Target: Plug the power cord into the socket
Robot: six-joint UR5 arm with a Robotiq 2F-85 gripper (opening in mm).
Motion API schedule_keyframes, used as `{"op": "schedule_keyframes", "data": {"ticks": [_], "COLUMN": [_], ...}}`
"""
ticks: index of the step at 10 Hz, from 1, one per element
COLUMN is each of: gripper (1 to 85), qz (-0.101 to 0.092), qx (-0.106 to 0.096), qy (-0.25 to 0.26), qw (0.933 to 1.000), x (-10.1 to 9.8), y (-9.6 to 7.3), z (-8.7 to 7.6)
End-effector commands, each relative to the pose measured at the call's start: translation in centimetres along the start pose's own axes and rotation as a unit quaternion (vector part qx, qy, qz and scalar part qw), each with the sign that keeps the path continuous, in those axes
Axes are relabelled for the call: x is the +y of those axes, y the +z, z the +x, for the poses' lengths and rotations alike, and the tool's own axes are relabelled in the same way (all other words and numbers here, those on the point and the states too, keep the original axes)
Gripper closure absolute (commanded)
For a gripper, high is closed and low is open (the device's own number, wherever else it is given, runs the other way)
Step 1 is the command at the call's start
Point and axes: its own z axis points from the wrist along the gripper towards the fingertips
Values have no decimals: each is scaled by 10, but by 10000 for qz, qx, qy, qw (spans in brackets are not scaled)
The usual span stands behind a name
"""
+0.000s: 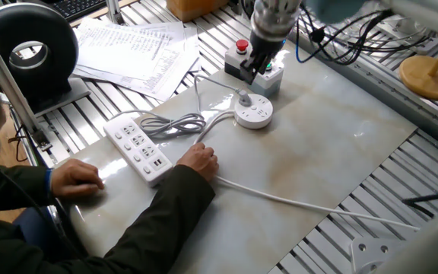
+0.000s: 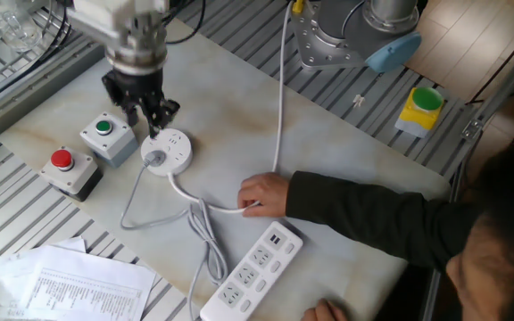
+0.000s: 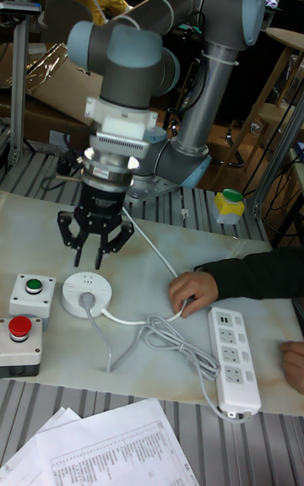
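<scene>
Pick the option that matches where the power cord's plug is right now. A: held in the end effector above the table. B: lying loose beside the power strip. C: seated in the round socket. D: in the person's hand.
C: the plug sits in the top of the round socket, while the end effector hangs open and empty above it.

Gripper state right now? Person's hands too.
Gripper: open, empty, above the socket.
One hand: pressing the white cable.
Other hand: resting, empty.

Opposing overhead views; tall low frontal.
</scene>
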Motion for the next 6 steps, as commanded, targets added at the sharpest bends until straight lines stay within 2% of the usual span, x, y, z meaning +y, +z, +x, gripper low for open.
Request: {"op": "schedule_keyframes", "data": {"ticks": [1,3,6], "gripper": [840,840,840], "qz": [-100,-203,-238], "qx": [-216,-348,-464], "qy": [551,637,670], "qw": [9982,9972,9964], "x": [7,11,12], "y": [-32,-33,-31], "z": [-1,-7,-15]}}
